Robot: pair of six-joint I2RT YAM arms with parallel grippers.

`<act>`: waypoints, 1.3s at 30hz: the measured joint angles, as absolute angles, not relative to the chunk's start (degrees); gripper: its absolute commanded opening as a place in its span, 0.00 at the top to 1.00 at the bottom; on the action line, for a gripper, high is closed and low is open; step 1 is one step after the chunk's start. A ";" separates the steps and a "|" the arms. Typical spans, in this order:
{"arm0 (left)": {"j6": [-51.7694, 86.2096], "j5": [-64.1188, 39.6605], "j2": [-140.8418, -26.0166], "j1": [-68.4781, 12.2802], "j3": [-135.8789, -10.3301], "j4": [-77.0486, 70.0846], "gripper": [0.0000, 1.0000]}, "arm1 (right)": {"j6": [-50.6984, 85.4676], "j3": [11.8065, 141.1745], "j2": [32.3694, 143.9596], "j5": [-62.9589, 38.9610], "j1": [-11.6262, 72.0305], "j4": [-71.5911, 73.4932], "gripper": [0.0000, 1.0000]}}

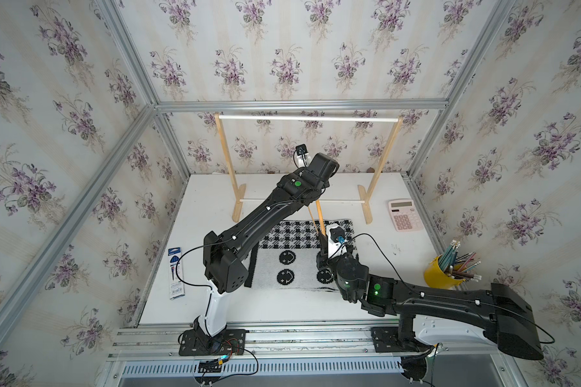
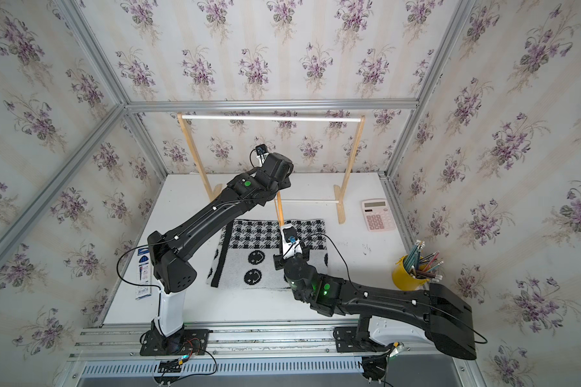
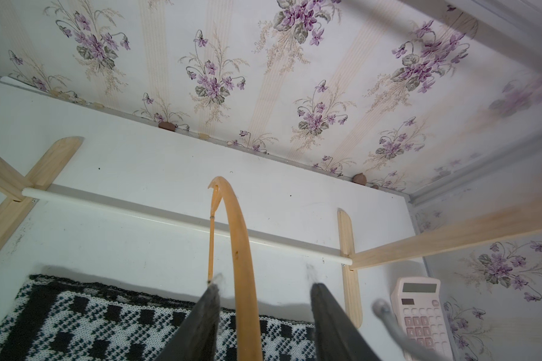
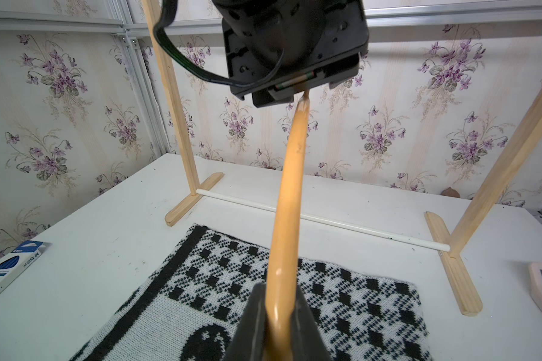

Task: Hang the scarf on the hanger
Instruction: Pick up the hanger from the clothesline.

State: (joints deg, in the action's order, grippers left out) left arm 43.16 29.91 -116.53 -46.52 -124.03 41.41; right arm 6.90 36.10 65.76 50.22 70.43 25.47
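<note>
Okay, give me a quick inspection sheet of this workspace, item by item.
Surface: white table, a few small marks.
Job's things: scarf flat on the table; hanger held above it, nothing draped on it.
Clutter: pink calculator, yellow pencil cup, blue box, wooden rack.
Grippers: right gripper shut on the hanger; left gripper open, fingers either side of it.
Cables: black leads along both arms.
Surroundings: floral wallpaper, aluminium frame.

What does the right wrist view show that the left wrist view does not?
Only the right wrist view shows the right tool shut on the hanger, the blue box and the scarf's smiley circle. Only the left wrist view shows the left tool open around the hanger's arm, and its crossbar. Both show the scarf, rack and calculator.
</note>
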 measured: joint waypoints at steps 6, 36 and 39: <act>43.13 30.04 -115.63 -46.52 -123.76 41.63 0.95 | 7.33 36.38 65.67 49.56 70.46 25.06 1.00; 34.79 7.68 -110.28 -42.59 -129.05 55.13 0.20 | 5.89 35.07 65.98 50.06 70.32 28.49 1.00; 35.48 7.70 -112.55 -42.28 -132.33 55.83 0.20 | 6.04 35.09 66.54 49.91 70.32 28.49 1.00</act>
